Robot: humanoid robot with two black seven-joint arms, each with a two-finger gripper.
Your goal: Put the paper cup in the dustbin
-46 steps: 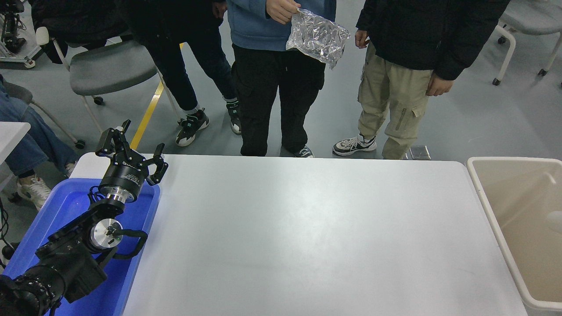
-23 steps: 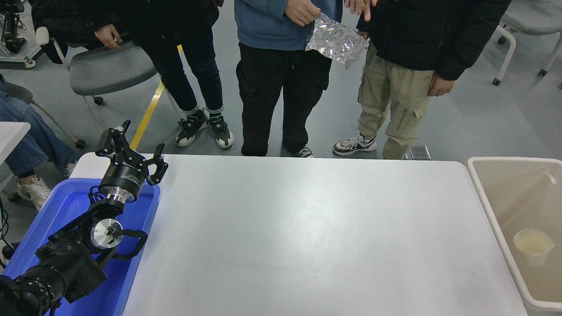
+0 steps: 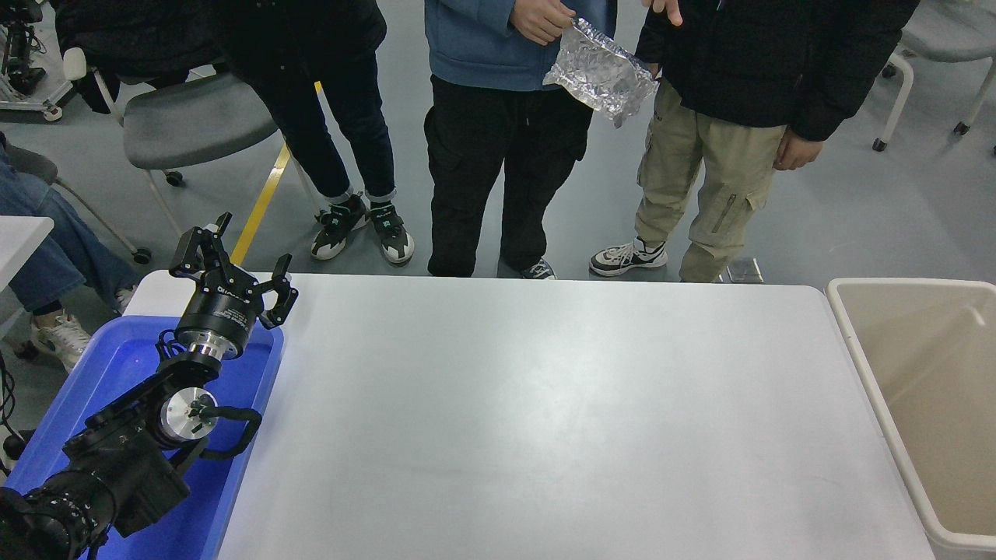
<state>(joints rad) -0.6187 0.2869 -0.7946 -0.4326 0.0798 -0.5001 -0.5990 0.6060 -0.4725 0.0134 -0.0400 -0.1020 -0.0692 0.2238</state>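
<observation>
The beige dustbin [image 3: 856, 342] stands at the table's right edge, its thick rim and smooth inner walls in view. The paper cup does not show anywhere, neither on the table nor in the visible part of the bin. My left gripper [image 3: 232, 260] is parked at the lower left above the blue tray, open and empty. My right arm and gripper are out of view.
A shallow blue tray [image 3: 117, 365] lies under my left arm at the table's left end. Several people stand at the far side; one hand holds a crinkled silver bag [image 3: 601, 74]. A grey chair [image 3: 194, 117] stands at the back left.
The paper cup, seen inside the dustbin half a second ago, has dropped out of sight. The people shifted a little and the silver bag moved right. My left arm has not moved.
</observation>
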